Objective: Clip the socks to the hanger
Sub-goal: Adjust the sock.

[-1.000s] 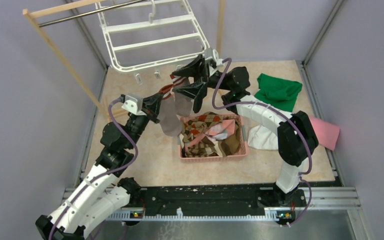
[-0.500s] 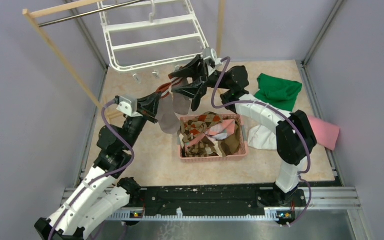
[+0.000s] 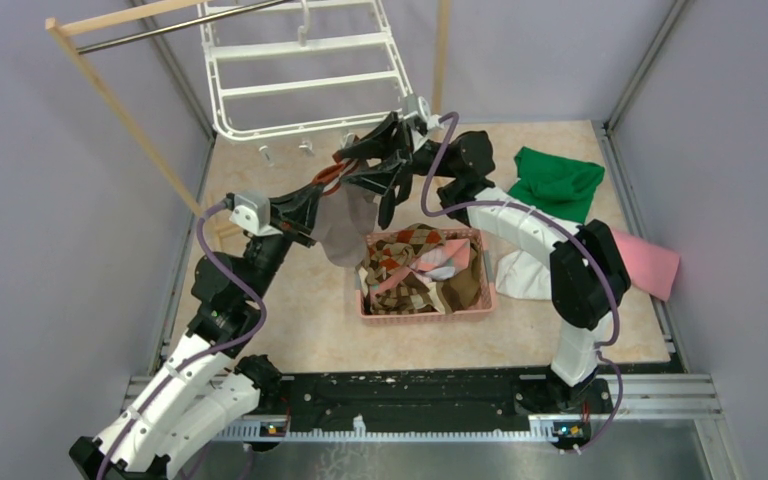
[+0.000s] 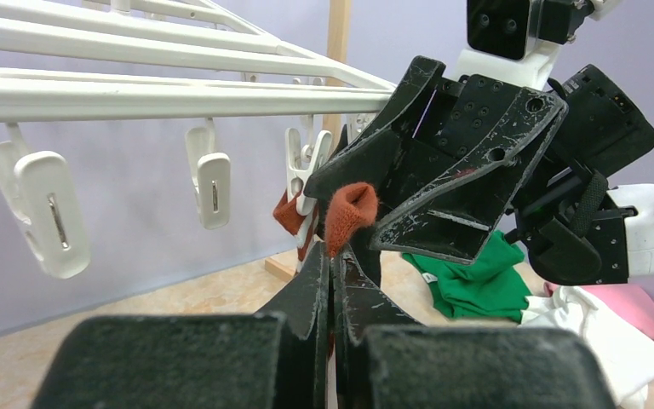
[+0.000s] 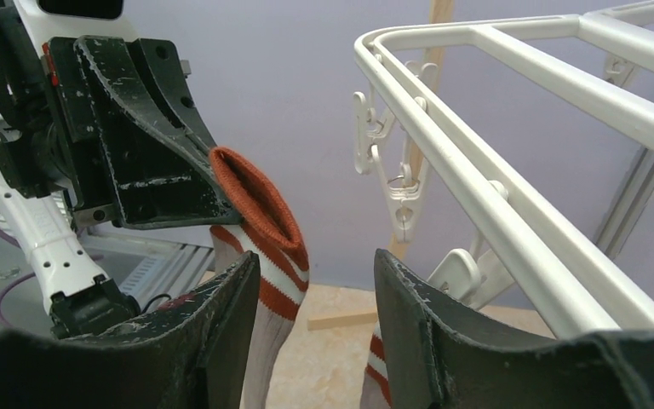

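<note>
The table point(image 3: 290, 300) carries a pink basket point(image 3: 425, 312) at its middle, holding a heap of socks: brown argyle point(image 3: 400, 255) on top, a plain brown one point(image 3: 463, 285) at its 4 o'clock side and something pale pink point(image 3: 440, 262) between them. A white cloth point(image 3: 525, 275) lies just beside the basket at 3 o'clock, a pink cloth point(image 3: 652, 265) beyond it, and a green cloth point(image 3: 557, 182) at 2 o'clock.

The hanger point(image 4: 136, 98) hangs from the wooden rack point(image 3: 125, 110) at 11 o'clock from the basket.

A grey-brown sock point(image 3: 345, 225) dangles over the basket's 10 o'clock corner, just under the hanger's near rail. The left gripper point(image 3: 310, 205) has its fingers clenched on the cuff. The right gripper point(image 3: 375, 165) meets it from 1 o'clock.

Only the wrist views show detail. The right one gives the cuff's orange and white stripes, standing in the gap between the parted fingers (whether either finger touches it is hard to tell). The left one shows the white clips point(image 4: 213, 175) in a row under the rail, the cuff just beside one.
</note>
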Motion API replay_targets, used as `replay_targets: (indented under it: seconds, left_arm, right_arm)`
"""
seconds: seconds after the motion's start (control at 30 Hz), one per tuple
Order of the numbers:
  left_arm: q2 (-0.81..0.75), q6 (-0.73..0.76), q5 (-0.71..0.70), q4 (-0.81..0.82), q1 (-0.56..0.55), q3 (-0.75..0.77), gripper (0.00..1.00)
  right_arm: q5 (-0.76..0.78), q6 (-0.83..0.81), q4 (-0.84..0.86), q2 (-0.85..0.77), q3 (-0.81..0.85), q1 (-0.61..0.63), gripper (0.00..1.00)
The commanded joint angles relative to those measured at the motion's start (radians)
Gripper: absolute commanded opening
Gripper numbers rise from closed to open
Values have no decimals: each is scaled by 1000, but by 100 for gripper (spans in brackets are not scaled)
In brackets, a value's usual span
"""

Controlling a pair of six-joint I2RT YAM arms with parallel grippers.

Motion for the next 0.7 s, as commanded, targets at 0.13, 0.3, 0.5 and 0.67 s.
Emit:
replay_targets:
  seconds: [0.13,0.3,0.5,0.67]
  left_arm:
    - [-5,-24,14,85,1,-20,0]
    - [-8,-28,16,93,0,-21,0]
    - [-26,-49,17,121,0,-40,0]
    - [-46,-80,16,158,1,-67,0]
  right_arm:
    - [-15,30,63,9,70,17,44]
    - [-19,31,63,11,68,22,41]
    - [-20,37,65,7,66,25,42]
    - [-19,46,74,3,75,32,41]
